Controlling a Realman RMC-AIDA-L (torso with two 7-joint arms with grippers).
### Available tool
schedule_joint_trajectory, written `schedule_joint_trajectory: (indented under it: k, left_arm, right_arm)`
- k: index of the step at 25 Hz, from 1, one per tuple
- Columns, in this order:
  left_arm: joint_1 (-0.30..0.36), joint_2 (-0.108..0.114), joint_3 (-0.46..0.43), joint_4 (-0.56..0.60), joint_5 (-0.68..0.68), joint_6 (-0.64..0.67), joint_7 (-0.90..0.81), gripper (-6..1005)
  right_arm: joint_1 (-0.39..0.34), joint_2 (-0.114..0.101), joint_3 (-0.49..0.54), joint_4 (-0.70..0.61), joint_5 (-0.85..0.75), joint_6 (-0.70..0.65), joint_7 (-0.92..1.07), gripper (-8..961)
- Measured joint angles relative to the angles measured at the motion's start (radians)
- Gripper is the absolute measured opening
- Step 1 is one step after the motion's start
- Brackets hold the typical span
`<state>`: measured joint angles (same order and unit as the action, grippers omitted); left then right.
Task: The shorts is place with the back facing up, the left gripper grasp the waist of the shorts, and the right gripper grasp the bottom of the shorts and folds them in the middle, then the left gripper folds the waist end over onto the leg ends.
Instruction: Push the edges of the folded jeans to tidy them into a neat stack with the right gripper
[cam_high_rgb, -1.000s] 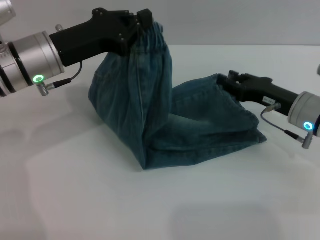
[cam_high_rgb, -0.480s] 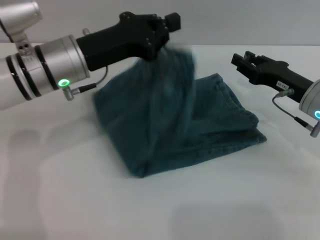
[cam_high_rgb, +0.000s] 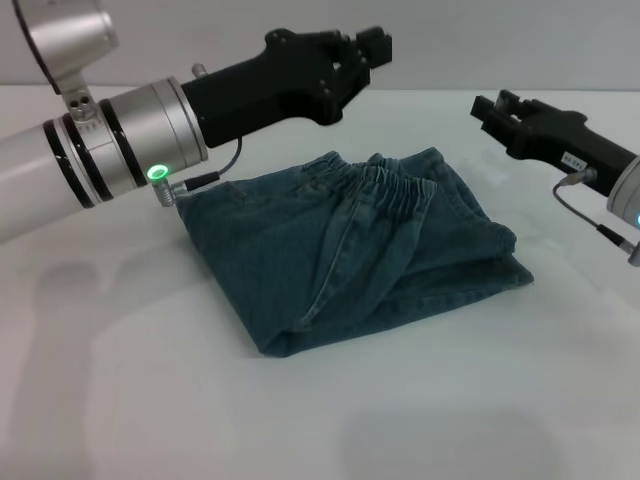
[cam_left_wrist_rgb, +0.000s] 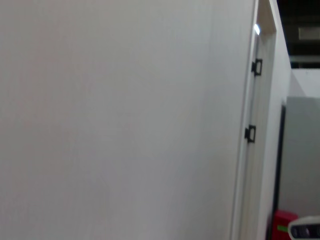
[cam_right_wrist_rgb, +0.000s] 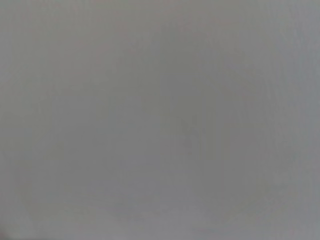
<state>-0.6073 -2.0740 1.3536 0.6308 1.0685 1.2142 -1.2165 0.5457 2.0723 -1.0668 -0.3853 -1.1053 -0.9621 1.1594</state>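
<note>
The blue denim shorts (cam_high_rgb: 360, 245) lie folded on the white table (cam_high_rgb: 420, 420) in the head view. Their elastic waist (cam_high_rgb: 395, 190) is laid over the leg ends on the right. My left gripper (cam_high_rgb: 362, 52) hovers above the far edge of the shorts, almost closed and holding nothing. My right gripper (cam_high_rgb: 492, 108) hangs in the air to the right of the shorts, open and clear of the cloth. Neither wrist view shows the shorts or any fingers.
The left wrist view shows mostly a pale wall and a door frame (cam_left_wrist_rgb: 252, 125). The right wrist view is a plain grey surface. Bare white table surrounds the shorts.
My left gripper carried the waist end rightward and let it go; the waist now lies flat on the leg ends. My right gripper released the leg end and lifted away.
</note>
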Motion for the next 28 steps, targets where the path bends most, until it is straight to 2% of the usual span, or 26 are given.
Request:
schedule_joint_trajectory:
  k: [2, 6, 7, 9, 14, 18, 20, 24, 28]
  left_arm:
    - [0.017, 0.000, 0.001, -0.005, -0.066, 0.001, 0.018, 28]
    - [0.059, 0.003, 0.000, -0.009, -0.171, 0.011, 0.085, 209]
    - [0.115, 0.007, -0.019, -0.010, -0.266, 0.026, 0.148, 254]
    - [0.141, 0.008, -0.037, -0.015, -0.304, 0.030, 0.171, 296]
    - [0.247, 0.011, -0.084, -0.094, -0.535, 0.094, 0.314, 402]
    - [0.316, 0.013, -0.126, -0.171, -0.643, 0.174, 0.389, 486]
    - [0.345, 0.012, -0.170, -0.203, -0.656, 0.213, 0.407, 573]
    - [0.373, 0.013, -0.233, -0.273, -0.659, 0.267, 0.424, 748]
    - [0.375, 0.013, -0.256, -0.315, -0.660, 0.279, 0.445, 743]
  right_arm:
    - [-0.006, 0.000, 0.015, -0.012, 0.000, 0.000, -0.015, 385]
    - [-0.018, 0.000, 0.033, -0.034, 0.000, -0.016, -0.022, 386]
    - [-0.023, 0.000, 0.035, -0.047, -0.001, -0.030, -0.023, 386]
    - [-0.030, -0.002, 0.030, -0.074, -0.010, -0.076, -0.023, 386]
    - [-0.020, -0.010, 0.025, -0.163, -0.147, -0.250, 0.022, 385]
    - [0.009, -0.018, 0.025, -0.245, -0.306, -0.416, 0.143, 385]
    - [0.040, -0.024, 0.025, -0.277, -0.399, -0.494, 0.226, 386]
    - [0.152, -0.035, -0.003, -0.287, -0.576, -0.613, 0.396, 386]
    - [0.267, -0.021, -0.097, -0.285, -0.740, -0.660, 0.532, 386]
